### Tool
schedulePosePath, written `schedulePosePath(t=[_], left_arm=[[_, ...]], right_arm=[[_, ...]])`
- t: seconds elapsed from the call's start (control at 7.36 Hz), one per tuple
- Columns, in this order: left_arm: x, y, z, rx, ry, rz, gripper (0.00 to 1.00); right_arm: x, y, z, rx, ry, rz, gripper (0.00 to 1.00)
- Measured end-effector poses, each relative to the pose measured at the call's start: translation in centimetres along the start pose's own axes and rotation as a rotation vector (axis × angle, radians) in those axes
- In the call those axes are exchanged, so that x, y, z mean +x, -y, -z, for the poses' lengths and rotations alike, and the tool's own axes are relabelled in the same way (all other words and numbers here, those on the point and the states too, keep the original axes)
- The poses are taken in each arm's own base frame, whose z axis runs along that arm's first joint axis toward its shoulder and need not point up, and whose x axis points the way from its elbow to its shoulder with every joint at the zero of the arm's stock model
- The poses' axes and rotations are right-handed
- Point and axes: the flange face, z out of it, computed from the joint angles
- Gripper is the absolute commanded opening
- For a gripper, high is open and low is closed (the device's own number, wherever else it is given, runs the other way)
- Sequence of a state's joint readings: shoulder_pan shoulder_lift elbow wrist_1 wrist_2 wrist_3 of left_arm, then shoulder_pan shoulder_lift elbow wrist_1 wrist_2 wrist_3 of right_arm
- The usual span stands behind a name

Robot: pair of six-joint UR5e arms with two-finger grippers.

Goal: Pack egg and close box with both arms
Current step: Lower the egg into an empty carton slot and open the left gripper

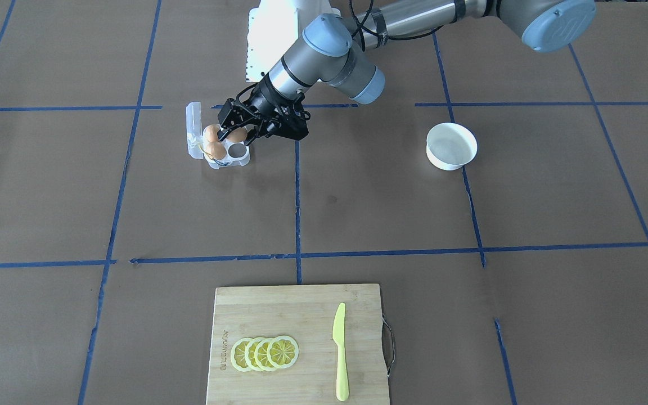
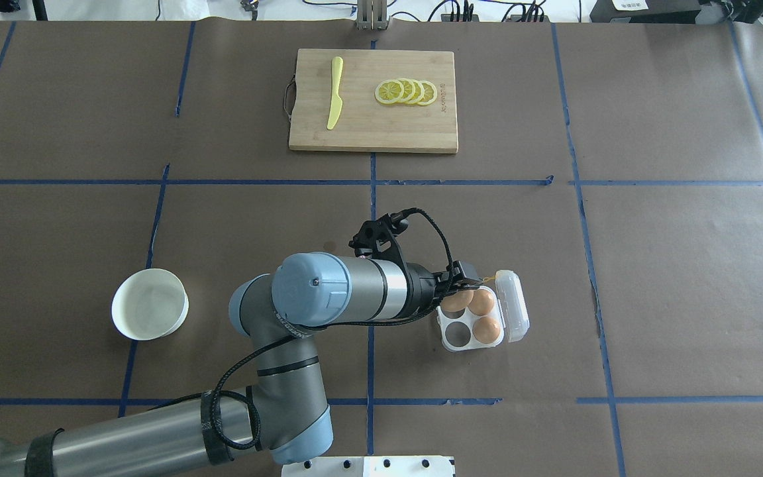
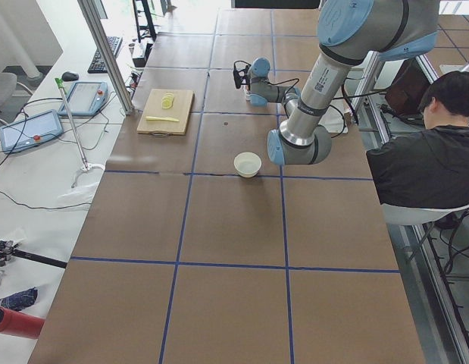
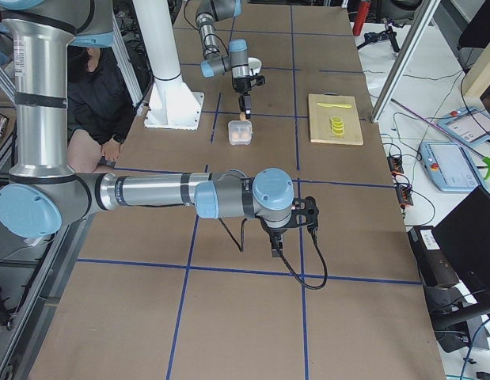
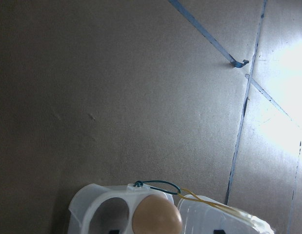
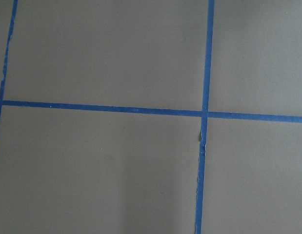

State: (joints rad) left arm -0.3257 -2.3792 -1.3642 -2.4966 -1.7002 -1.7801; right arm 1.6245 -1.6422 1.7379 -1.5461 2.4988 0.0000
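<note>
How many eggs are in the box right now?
3 in the box: one egg and another beside the lid, a third at the left end effector. Fourth cup empty.

Tan-brown egg (image 1: 237,135), clear box (image 2: 512,308), brown table (image 2: 686,298) gridded in blue tape (image 2: 580,182).

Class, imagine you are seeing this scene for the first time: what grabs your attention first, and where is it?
The left arm stretches across the table, its gripper set over a clear egg box holding three brown eggs, lid open. Farther off lies a wooden board with lemon slices and a yellow knife.
</note>
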Motion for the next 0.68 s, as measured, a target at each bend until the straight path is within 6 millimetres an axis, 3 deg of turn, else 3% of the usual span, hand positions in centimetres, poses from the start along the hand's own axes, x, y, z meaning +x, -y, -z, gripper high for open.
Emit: schedulePosePath(t=[0.14, 0.27, 0.41, 0.68], left_arm=[[-0.08, 0.02, -0.5, 0.001, 0.006, -0.006, 0.15], [-0.09, 0.05, -0.78, 0.002, 0.008, -0.011, 0.46], [-0.05, 0.1, -0.89, 0.005, 0.008, -0.014, 0.99], [0.11, 0.13, -0.79, 0.006, 0.005, -0.017, 1.0]], right_arm=[[0.02, -0.02, -0.02, 0.0, 0.0, -0.001, 1.0], [0.03, -0.03, -0.02, -0.001, 0.0, -0.001, 1.0], [0.03, -0.03, -0.03, -0.001, 0.0, -0.001, 1.0], [0.09, -0.04, -0.07, -0.002, 0.0, -0.002, 1.0]])
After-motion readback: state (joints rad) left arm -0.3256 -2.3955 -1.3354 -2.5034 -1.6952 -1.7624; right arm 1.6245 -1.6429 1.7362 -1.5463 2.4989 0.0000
